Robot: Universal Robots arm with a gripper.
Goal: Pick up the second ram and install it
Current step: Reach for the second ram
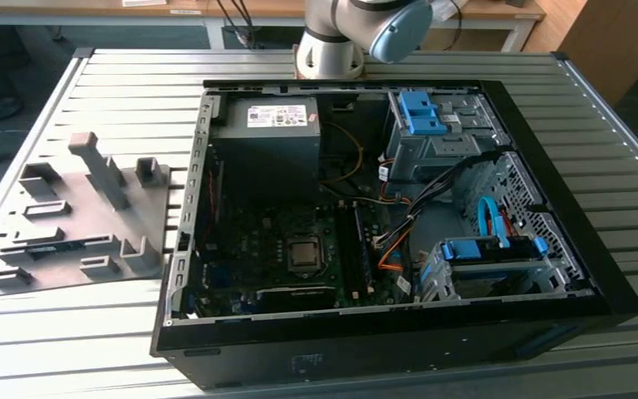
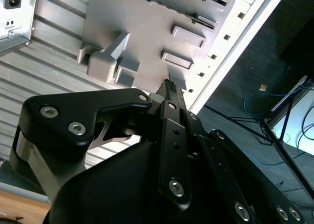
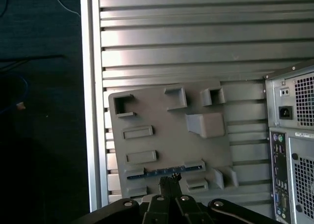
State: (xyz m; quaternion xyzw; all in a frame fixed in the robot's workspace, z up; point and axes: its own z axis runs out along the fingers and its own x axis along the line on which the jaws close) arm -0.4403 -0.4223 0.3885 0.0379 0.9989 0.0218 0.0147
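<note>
**A:** How is the black metal claw (image 3: 170, 181) set?

**B:** Pinched narrow. In both wrist views its tips (image 2: 169, 85) meet with no gap I can see, and nothing is between them. It hangs above the grey moulded plastic tray (image 3: 167, 135), apart from it.

**A:** And the second ram (image 3: 162, 172)?

**B:** That thin, dark green-blue memory stick stands on its edge in the tray's long slot, in line with the claw.

**A:** Surroundings?

**B:** In the exterior view the tray sits on the ribbed metal worktop (image 1: 120, 91), at nine o'clock of the open black computer case (image 1: 408, 349). Low grey blocks (image 3: 196, 184) flank the slot. A tall grey post (image 1: 103, 170) stands at the tray's twelve o'clock, apart from the stick.
</note>
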